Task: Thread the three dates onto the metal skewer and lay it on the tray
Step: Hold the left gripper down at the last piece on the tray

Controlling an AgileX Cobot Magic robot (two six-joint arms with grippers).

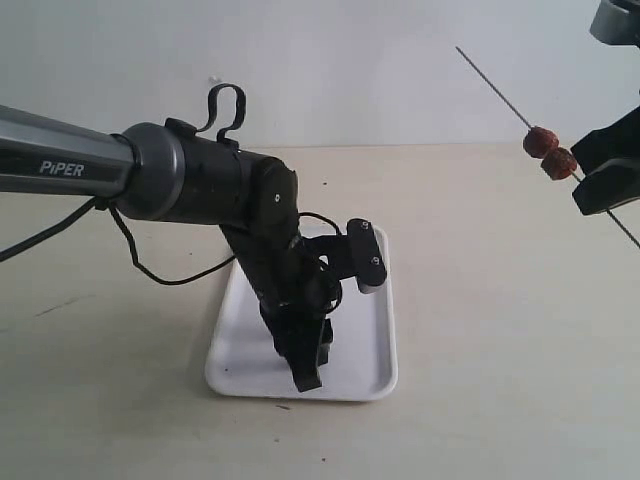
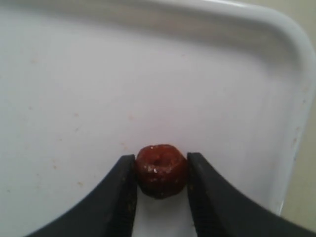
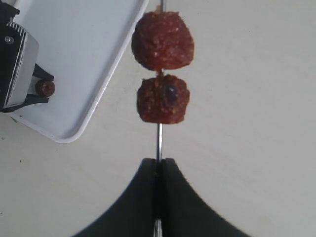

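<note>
Our left hand (image 2: 161,160) is pinching the last date (image 2: 161,172), a shiny, wrinkly red-brown lump sitting on the white tray (image 2: 292,98). Our right hand (image 3: 159,165) is clamped tight on the thin skewer (image 3: 159,140), with two more dates (image 3: 163,40) threaded on it, up over the bench (image 1: 480,300).

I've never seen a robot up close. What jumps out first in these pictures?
High on the right, a thin dark metal skewer slants through the air with two wrinkled red-brown dates threaded on it, pinched in the right arm's black end effector. Lower left, the other arm's end effector presses both sides of a third red-brown date lying on the flat white plastic tray.
</note>
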